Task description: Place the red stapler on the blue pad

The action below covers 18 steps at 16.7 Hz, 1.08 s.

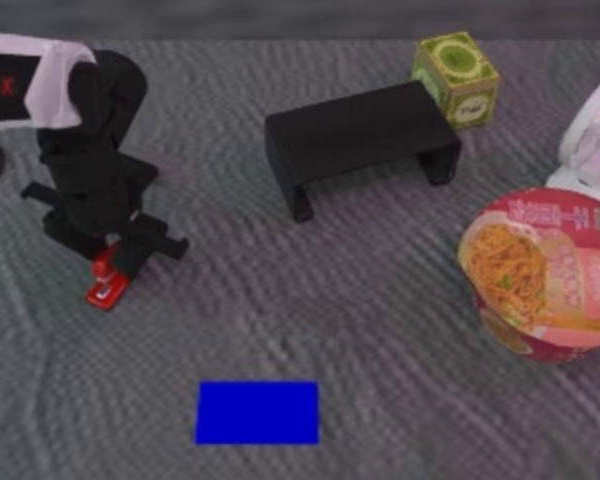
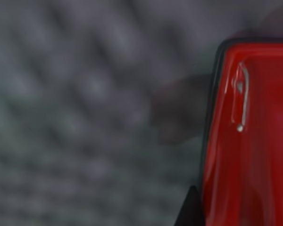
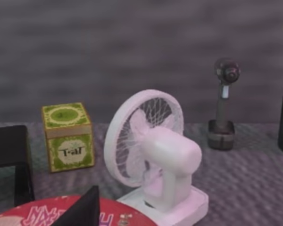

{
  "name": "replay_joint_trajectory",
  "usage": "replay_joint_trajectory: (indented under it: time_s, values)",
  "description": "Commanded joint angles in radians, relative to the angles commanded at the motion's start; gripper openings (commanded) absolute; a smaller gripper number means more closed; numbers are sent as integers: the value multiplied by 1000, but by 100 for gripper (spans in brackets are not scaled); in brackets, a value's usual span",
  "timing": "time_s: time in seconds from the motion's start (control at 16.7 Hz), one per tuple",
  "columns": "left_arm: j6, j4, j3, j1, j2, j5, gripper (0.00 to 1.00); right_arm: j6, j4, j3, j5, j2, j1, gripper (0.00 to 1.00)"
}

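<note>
Hovering over red stapler [image 1: 106,288], L hand [image 1: 115,268] grip unclear; black block [image 1: 360,140] & noodle cup [image 1: 545,275] well apart.

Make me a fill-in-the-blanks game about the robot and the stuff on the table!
1. The left gripper is down over the ____ stapler.
2. The blue pad has ____ lying on it.
3. The tea box sits beside the ____ bench-shaped block.
4. The noodle cup lies at the table's ____ side.

Missing words: red; nothing; black; right
</note>
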Motion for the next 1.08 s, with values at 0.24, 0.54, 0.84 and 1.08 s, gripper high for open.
replay_joint_trajectory:
  time_s: [0.24,0.54,0.84,1.08]
  values:
    - [0,0,0,0,0,0,0,0,0,0,0,0,0,100]
    - [1,0,0,0,-2,0,0,0,0,0,0,0,0,100]
    - [-1,-121,90,5,-33,0,0,0,0,0,0,0,0,100]
    - [-4,-310,208,14,-87,0,0,0,0,0,0,0,0,100]
